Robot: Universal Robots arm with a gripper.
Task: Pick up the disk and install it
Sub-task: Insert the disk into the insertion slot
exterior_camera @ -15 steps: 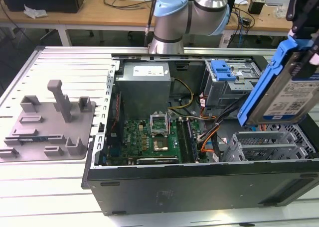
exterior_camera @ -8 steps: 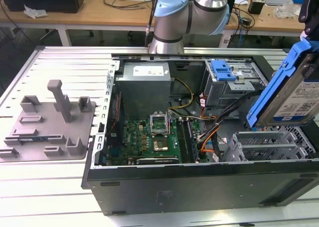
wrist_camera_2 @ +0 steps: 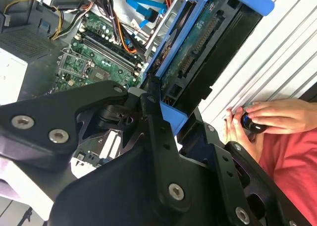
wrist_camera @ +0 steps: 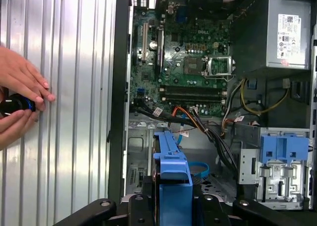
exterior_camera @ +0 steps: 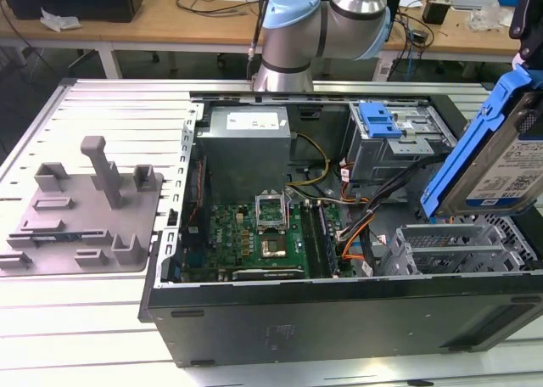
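Judging from the exterior view, I have the disk (exterior_camera: 499, 162) tilted steeply above the computer case (exterior_camera: 339, 315), over the end that holds the grey drive cage (exterior_camera: 458, 249). Coming down at that slant, its blue carrier could jam on the cage rails or snag the orange cables (exterior_camera: 361, 234) inside the case. In the second wrist view, the pincer (wrist_camera_2: 179, 121) is closed narrowly on one end of the disk, with black fingers (wrist_camera_2: 151, 112) pressed to both faces. Gripped so near one end, it might pivot. In the first wrist view, the disk hangs above the case's bay floor. A person's hands (wrist_camera: 20, 104) rest on the bench (wrist_camera: 74, 137) beside the case, close enough to worry me.
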